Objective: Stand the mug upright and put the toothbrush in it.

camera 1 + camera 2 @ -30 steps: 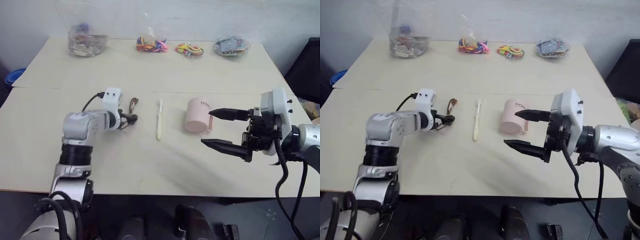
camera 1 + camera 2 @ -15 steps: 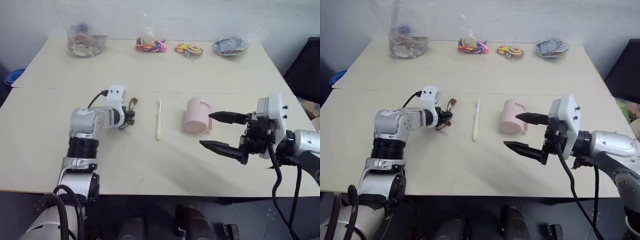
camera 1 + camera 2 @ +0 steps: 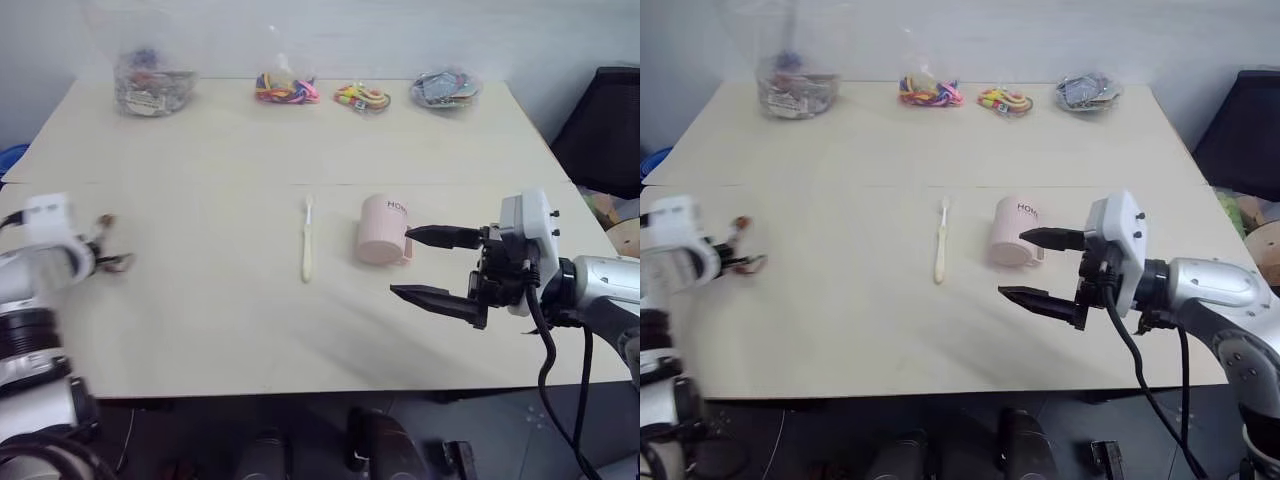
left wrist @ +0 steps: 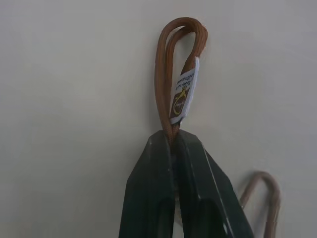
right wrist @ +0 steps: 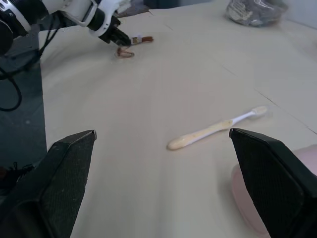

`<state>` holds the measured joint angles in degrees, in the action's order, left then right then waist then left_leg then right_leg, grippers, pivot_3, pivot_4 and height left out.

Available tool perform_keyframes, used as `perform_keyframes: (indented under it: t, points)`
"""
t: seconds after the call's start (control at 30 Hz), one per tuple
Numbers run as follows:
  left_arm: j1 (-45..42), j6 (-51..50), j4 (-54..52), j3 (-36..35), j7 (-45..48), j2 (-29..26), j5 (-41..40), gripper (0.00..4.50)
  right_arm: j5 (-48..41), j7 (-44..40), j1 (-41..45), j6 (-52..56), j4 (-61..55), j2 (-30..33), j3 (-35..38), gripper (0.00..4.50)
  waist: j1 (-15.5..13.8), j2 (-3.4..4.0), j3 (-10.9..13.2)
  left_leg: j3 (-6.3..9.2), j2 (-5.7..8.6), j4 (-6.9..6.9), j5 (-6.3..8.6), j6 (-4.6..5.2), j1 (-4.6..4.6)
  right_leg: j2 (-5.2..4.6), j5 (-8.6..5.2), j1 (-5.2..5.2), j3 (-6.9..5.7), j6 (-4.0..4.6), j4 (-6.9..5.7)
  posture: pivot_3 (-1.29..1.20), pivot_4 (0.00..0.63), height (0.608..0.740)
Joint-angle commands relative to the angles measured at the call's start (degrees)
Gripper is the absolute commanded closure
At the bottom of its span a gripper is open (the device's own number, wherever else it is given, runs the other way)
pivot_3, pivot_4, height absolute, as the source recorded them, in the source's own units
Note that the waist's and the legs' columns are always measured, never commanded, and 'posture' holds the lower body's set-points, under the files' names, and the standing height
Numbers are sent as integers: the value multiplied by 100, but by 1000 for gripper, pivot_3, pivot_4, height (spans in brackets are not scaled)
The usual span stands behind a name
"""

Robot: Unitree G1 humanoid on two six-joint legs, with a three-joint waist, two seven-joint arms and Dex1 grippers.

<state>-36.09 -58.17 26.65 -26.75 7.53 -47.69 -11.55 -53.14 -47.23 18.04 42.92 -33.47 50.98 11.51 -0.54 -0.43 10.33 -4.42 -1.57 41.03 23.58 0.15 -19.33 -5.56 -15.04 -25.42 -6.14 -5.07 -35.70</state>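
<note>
The pale pink mug (image 3: 380, 232) rests at the table's middle right, "HOME" lettering on its wall; I cannot tell whether it lies on its side or stands mouth-down. The cream toothbrush (image 3: 307, 240) lies flat just left of it, bristle end pointing away from me. My right gripper (image 3: 403, 263) hangs open right beside the mug, one finger (image 3: 435, 236) near its wall, nothing between the fingers. My left gripper (image 4: 173, 136) is far off at the table's left edge, shut on a brown strap (image 4: 163, 64) with a white tag.
Clear bags stand along the far edge: one with small parts (image 3: 152, 85), two with colourful bands (image 3: 285, 88) (image 3: 362, 97), another (image 3: 442, 88). A dark chair (image 3: 600, 130) stands off the right side. A seam crosses the table (image 3: 200, 320).
My left gripper shut on the brown strap beside the toothbrush and swung far to the left with it. The right gripper, mug and toothbrush stayed put; the head view shifted slightly.
</note>
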Motion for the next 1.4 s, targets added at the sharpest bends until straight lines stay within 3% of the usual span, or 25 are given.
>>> perform_keyframes:
  t: [0.03,0.07,0.17,0.33,0.47,0.63,0.73,0.8,0.87,0.97,1.17,1.4]
  points:
    - [117,308,116,-373,-161,-183,51,4463,47,-179,210,-155,52,-109,-143,0,-113,-1,0,-2,-1,5,1,2,-1,-5,1,0,1,-1,-1,0,150,740]
    - [191,279,50,-430,-182,-187,46,4463,66,-221,264,-171,86,-134,-208,0,-144,-5,-3,3,-1,8,1,3,-4,-12,2,2,0,-3,-1,0,150,740]
    - [366,114,-237,-539,-220,-108,-11,3703,115,-342,419,-189,170,-169,-350,0,-176,-16,-9,8,1,14,3,9,-10,-13,4,5,1,-7,0,0,150,740]
    - [561,34,-534,-591,-267,-70,2,2101,208,-457,586,-194,329,-191,-428,0,-125,-19,-10,1,14,10,3,8,-8,-6,4,3,-3,-7,0,0,150,740]
    - [651,-48,-629,-758,-249,-370,57,874,297,-490,586,-186,366,-192,-422,0,-66,-20,-11,-3,12,5,3,8,-5,-4,4,2,-3,-7,0,0,150,740]
    - [-704,-100,-848,-1320,-386,-632,-428,874,334,-343,504,-97,493,-197,-212,0,-89,-60,-9,-5,-1,7,3,1,-10,6,3,-3,-10,-4,-1,0,150,740]
    - [-1654,-206,-1489,-1027,552,-359,-1366,874,468,59,586,22,806,-260,-59,0,-140,-67,-13,6,2,13,3,2,-14,-16,3,1,-13,-6,-2,0,150,740]
    - [-2017,-1045,-2195,-828,1318,-69,-2432,874,784,461,678,104,1129,-269,-106,0,-154,-66,-13,6,10,17,3,5,-16,-33,6,3,-14,-10,-2,0,150,740]
    - [-1808,-1751,-3171,-266,2170,79,-3427,874,938,823,800,318,1453,-310,-151,0,-118,-63,-12,3,21,17,2,8,-15,-44,7,5,-14,-13,-3,0,150,740]
    - [-1242,-1813,-4204,596,3026,-15,-3973,874,1062,1224,1016,692,1795,-419,-227,0,0,-49,-5,-8,44,2,2,8,-2,-46,8,2,-12,-14,-4,0,150,740]
    - [-256,-99,-5040,2523,4812,-1043,-3034,874,1510,2156,1602,1651,2801,-756,-433,0,235,-29,8,-30,-8,-18,-1,-20,8,14,-14,-19,-4,25,-11,0,150,740]
    - [-430,817,-4458,2993,5275,-1014,-2421,874,2066,2456,2173,1756,3672,-1701,-888,0,205,-15,9,-30,-10,-25,-3,-29,6,18,-20,-23,-3,36,-18,0,150,740]
